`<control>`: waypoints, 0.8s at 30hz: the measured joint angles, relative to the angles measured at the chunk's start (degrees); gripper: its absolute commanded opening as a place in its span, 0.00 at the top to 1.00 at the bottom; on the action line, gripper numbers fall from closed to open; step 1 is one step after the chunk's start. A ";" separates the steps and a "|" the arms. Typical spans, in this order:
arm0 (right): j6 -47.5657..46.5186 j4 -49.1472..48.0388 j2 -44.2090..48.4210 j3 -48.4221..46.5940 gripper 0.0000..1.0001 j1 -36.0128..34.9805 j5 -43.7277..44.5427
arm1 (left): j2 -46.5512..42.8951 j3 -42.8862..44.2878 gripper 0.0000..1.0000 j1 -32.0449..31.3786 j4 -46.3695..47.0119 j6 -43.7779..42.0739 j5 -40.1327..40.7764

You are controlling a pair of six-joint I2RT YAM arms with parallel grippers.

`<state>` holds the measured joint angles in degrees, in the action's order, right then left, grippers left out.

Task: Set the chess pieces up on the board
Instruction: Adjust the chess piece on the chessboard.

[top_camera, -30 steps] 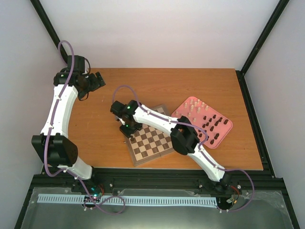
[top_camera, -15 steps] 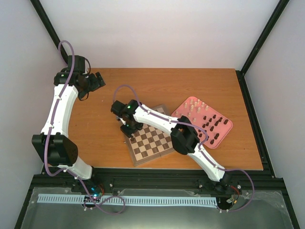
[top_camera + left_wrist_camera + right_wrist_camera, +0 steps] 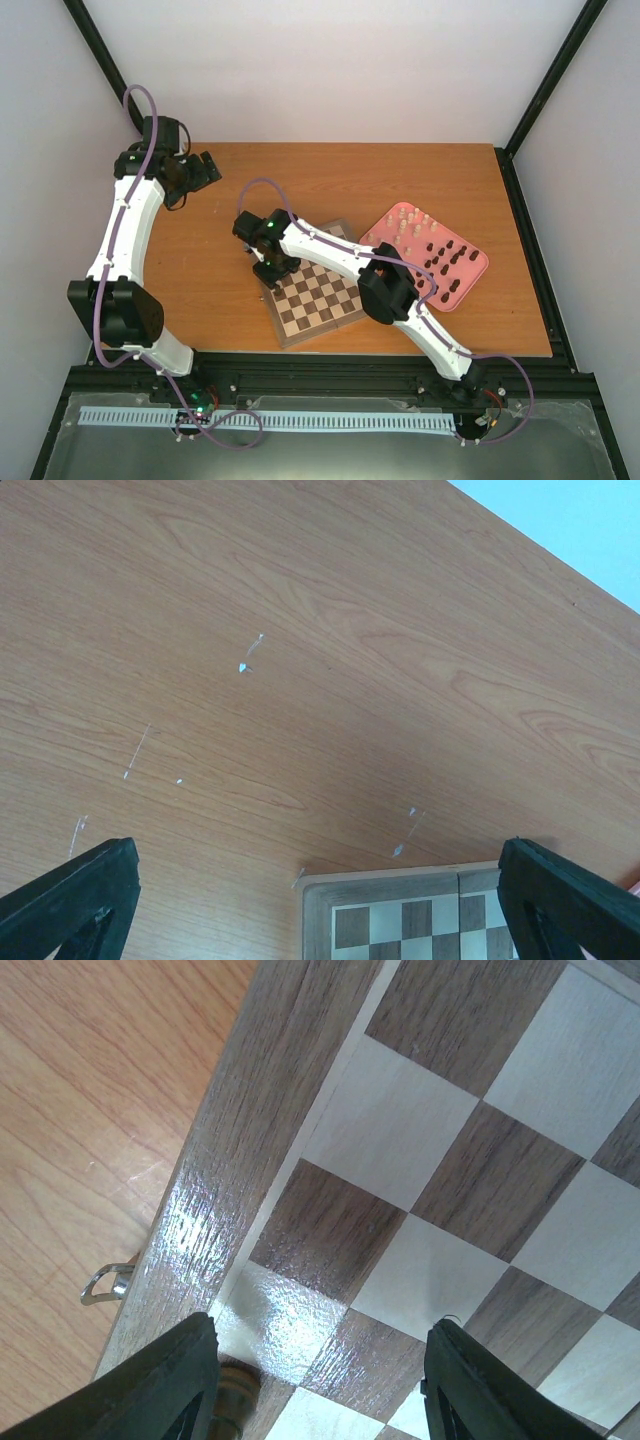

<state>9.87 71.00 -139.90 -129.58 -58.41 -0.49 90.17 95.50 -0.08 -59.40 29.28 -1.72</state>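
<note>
The board lies at an angle in the middle of the table. My right gripper hangs low over its left corner, jaws open. In the right wrist view the gripper frames bare squares of the board. One brown chess piece stands right beside the left finger, and nothing is held. Several dark and cream chess pieces stand on the pink tray. My left gripper is open and empty at the back left, and its wrist view shows a board corner.
A small metal latch sticks out from the board's edge. The pink tray sits to the right of the board. Black frame posts rise at the table's back corners. Bare wooden tabletop lies behind the board.
My right gripper has shifted slightly over the board's left corner. The left arm has not moved.
</note>
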 measured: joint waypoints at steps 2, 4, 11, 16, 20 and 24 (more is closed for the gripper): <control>0.00 0.02 0.00 0.00 0.43 0.00 0.00 | 0.17 -0.02 0.00 0.00 0.00 0.00 0.00; -0.02 0.02 0.00 0.00 0.43 0.00 0.00 | 0.33 0.00 0.00 0.00 0.00 0.00 0.02; -0.22 0.13 -0.26 -0.02 0.41 0.28 -0.07 | 0.72 0.02 0.00 0.00 -0.02 0.00 0.04; -1.01 0.17 -1.42 -0.57 0.40 0.76 -0.39 | 1.40 0.28 0.00 0.00 -0.07 0.00 0.09; -1.46 0.11 -1.60 -0.79 0.40 1.05 -1.05 | 1.95 0.66 0.00 0.00 -0.20 0.00 0.20; -1.86 0.13 -1.60 -0.85 0.39 1.36 -1.77 | 2.23 0.76 0.00 0.00 -0.24 0.00 0.28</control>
<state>8.01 71.13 -141.49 -130.43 -57.06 -2.26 92.40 96.27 -0.08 -59.64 29.28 -1.43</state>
